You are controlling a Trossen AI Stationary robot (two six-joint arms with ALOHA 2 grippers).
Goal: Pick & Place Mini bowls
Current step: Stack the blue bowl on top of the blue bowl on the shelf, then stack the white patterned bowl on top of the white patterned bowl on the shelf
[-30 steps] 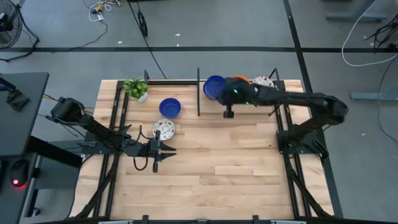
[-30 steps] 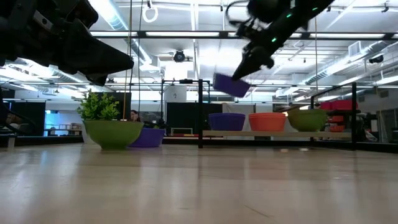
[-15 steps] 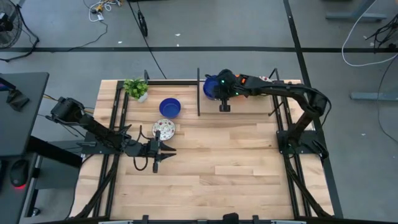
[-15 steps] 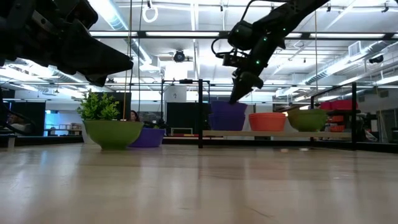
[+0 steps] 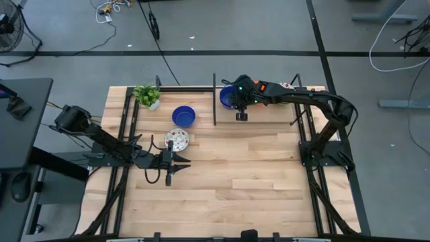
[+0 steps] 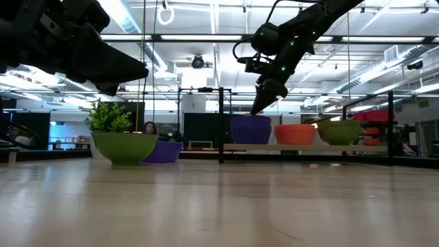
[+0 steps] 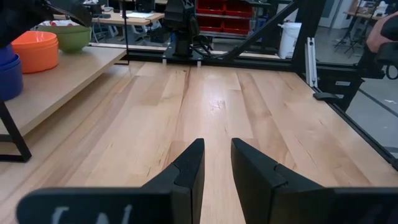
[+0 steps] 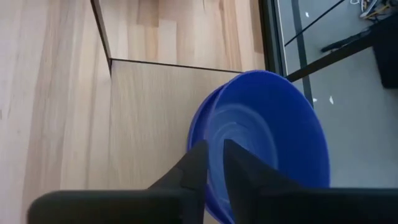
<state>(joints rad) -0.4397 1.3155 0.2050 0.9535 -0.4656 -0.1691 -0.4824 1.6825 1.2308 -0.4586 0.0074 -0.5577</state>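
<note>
My right gripper point(image 5: 235, 104) reaches over the far shelf and is opening to let go of a blue mini bowl point(image 8: 267, 143). That bowl sits nested in another blue bowl point(image 6: 250, 130). An orange bowl point(image 6: 295, 134) and a bowl that looks green from the side point(image 6: 338, 130) stand beside the stack on the shelf. A second loose blue bowl point(image 5: 183, 115) and a white floral bowl point(image 5: 177, 139) rest on the table on their bases. My left gripper point(image 5: 181, 162) waits open just near of the floral bowl and touches nothing. My right gripper is loosening around the blue bowl's rim point(image 8: 200, 134) on the side toward the table's middle, one finger inside the bowl and one outside. The fingers slant down from above point(image 6: 259, 108). The bowl sits level, nested in the blue bowl beneath it.
A small green potted plant point(image 5: 146, 94) stands at the far left. A black upright post point(image 5: 214, 101) and frame rails border the raised shelf point(image 8: 143, 112). The wide wooden tabletop point(image 5: 255, 175) lies between the arms and the near edge.
My right gripper came down toward the far shelf with the blue bowl, which hung tilted in the air a second ago. The bowl now sits level inside the other blue bowl.
</note>
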